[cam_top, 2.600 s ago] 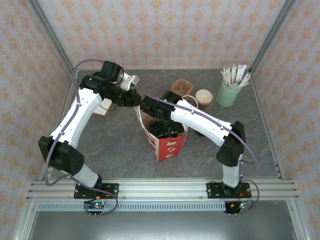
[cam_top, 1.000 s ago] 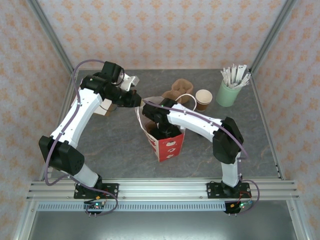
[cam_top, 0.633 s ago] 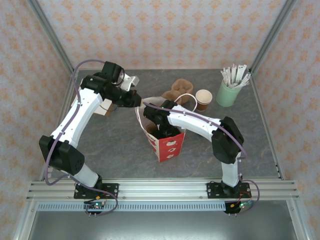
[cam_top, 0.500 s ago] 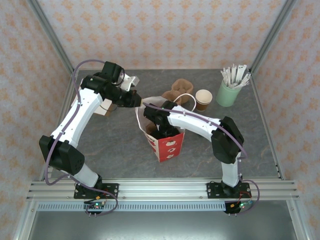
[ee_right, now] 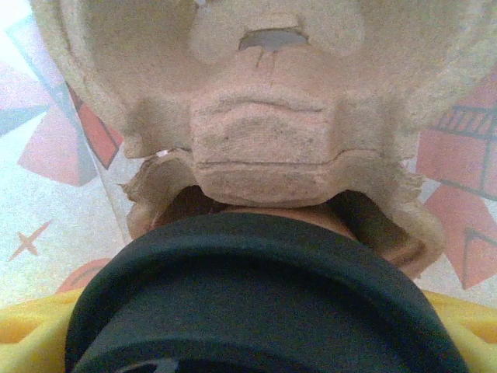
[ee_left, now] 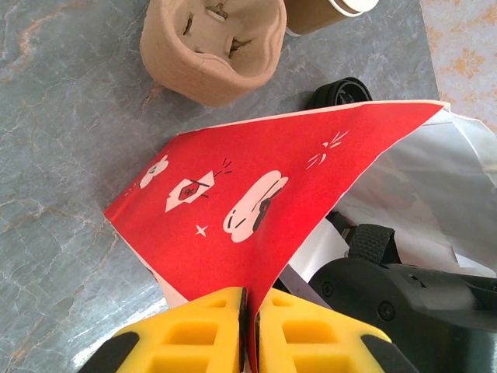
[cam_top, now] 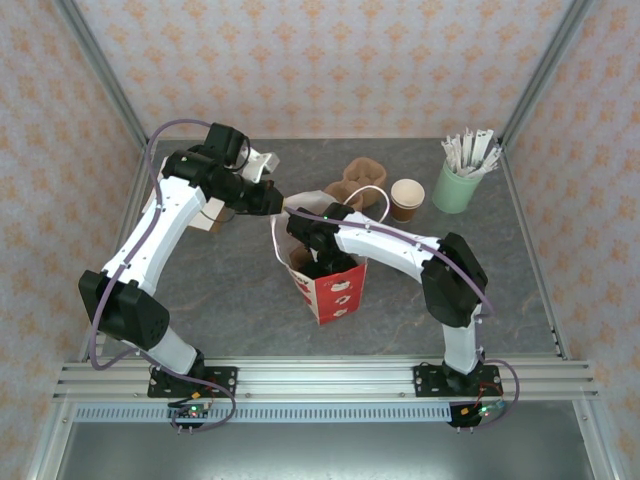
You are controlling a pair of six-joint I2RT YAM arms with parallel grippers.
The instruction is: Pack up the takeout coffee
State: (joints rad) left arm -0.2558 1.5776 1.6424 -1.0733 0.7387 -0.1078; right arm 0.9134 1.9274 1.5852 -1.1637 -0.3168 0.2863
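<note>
Since the earliest picture the right arm's wrist has drawn back toward the far-left corner of the red paper bag (cam_top: 340,292). The bag stands on the bench (cam_top: 230,290) just ahead of the arm bases. The forearm now crosses less of the bag's mouth, and a brown patch shows inside. Over the last half second almost nothing has shifted.

The right gripper (cam_top: 320,258) reaches down into the bag. Its yellow fingers (ee_right: 466,315) are spread wide at either side of the takeout coffee (ee_right: 256,287), clasping it at the black lid. The cup's long axis runs along the fingers, lid toward the wrist and base away, so it is near upright. It sits against a pulp carrier (ee_right: 264,148) inside the bag.

The left gripper (ee_left: 250,307) stays clenched on the bag's far-left rim. Beyond lie a second carrier (cam_top: 352,183), an open paper cup (cam_top: 407,197) and a mint cup of stirrers (cam_top: 456,187).
</note>
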